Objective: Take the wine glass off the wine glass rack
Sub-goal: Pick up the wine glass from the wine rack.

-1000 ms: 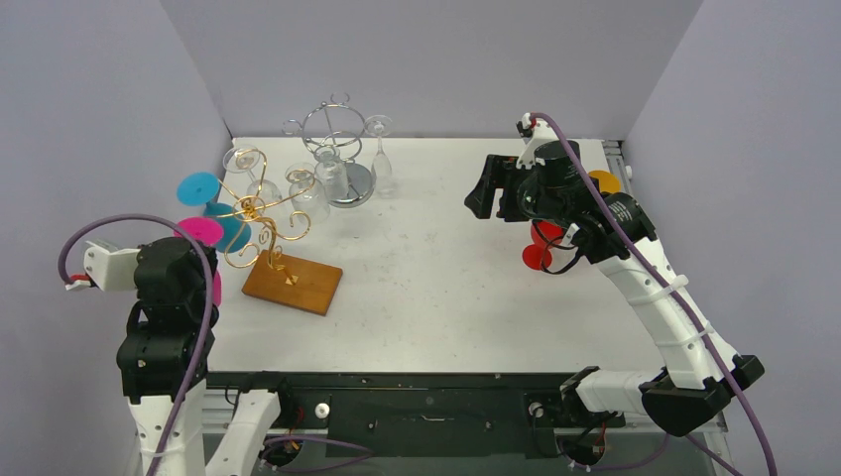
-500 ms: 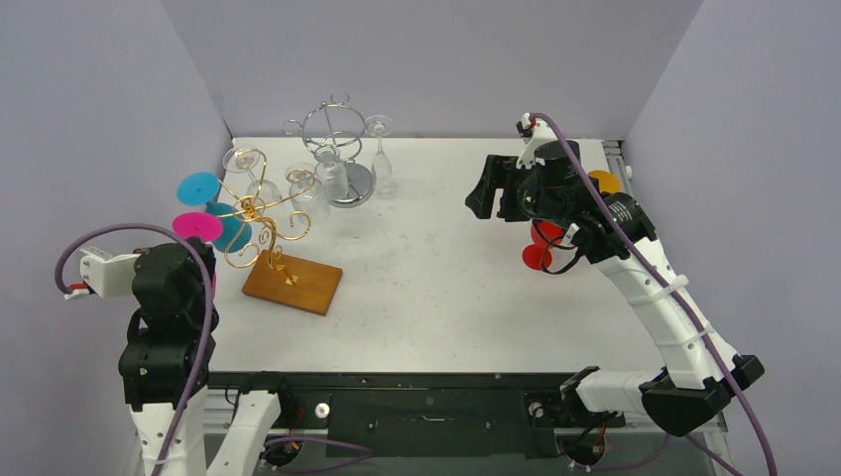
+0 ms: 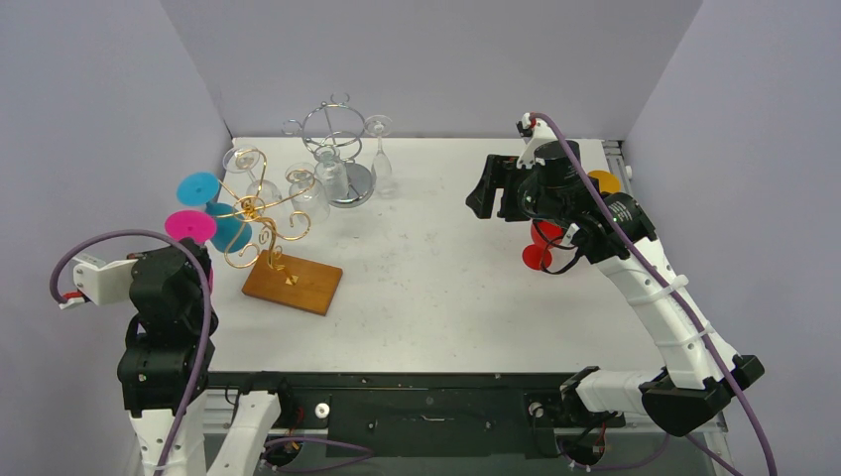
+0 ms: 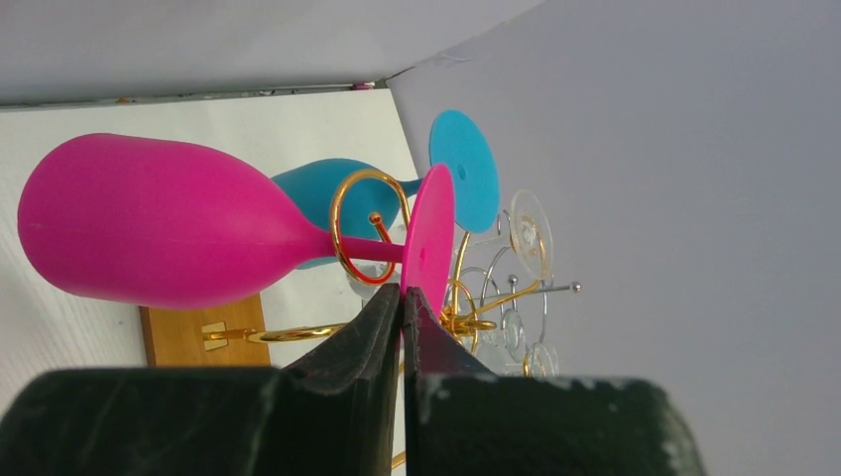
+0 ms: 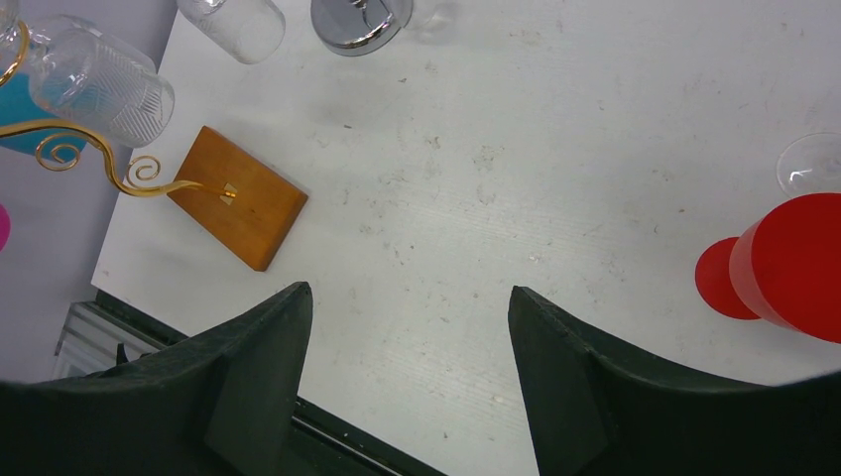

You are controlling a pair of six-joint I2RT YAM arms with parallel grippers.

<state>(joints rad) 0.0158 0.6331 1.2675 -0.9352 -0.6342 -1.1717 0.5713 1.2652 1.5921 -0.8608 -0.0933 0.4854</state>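
A pink wine glass (image 4: 149, 223) hangs by its stem in a loop of the gold wire rack (image 4: 337, 233), at the rack's left side. In the top view its round foot (image 3: 189, 226) shows beside the rack (image 3: 260, 210). My left gripper (image 4: 402, 290) is shut on the lower edge of that foot. A blue glass (image 4: 466, 169) hangs just behind it, and clear glasses hang on other arms. My right gripper (image 5: 409, 290) is open and empty, held high over the table's right half (image 3: 483, 193).
The rack stands on a wooden base (image 3: 293, 284). A silver rack (image 3: 337, 149) with clear glasses stands at the back. A red glass (image 3: 540, 248) and an orange item (image 3: 603, 181) are under the right arm. The left wall is close to the left arm.
My left arm has drawn back to the left, and the pink glass's foot has shifted left with it. The right arm has not moved.
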